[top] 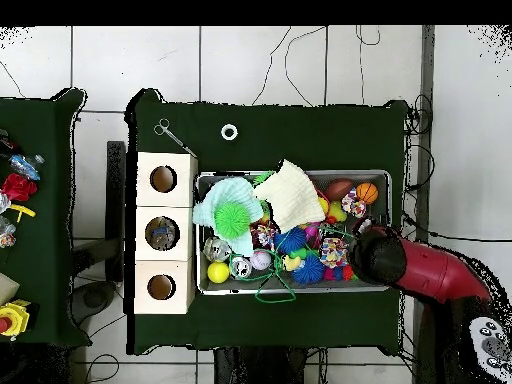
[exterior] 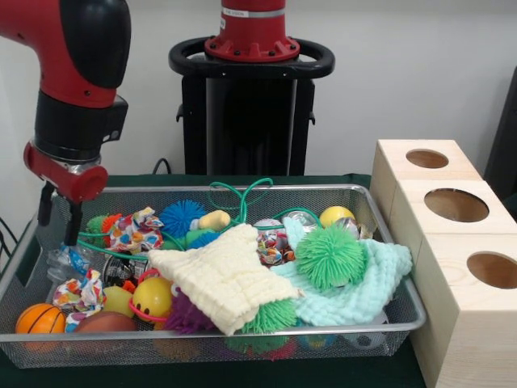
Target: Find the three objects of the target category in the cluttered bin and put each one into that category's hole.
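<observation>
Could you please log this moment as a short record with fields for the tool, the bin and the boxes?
tool: tool hangs over the bin's end farthest from the boxes, fingers apart, holding nothing
bin: wire mesh bin full of toys
on top: cream cloth, mint cloth, green spiky ball
corner: small basketball
boxes: three wooden boxes beside the bin, one round hole each

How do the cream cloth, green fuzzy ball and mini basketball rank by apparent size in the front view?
1. cream cloth
2. green fuzzy ball
3. mini basketball, although it sits near the camera
</observation>
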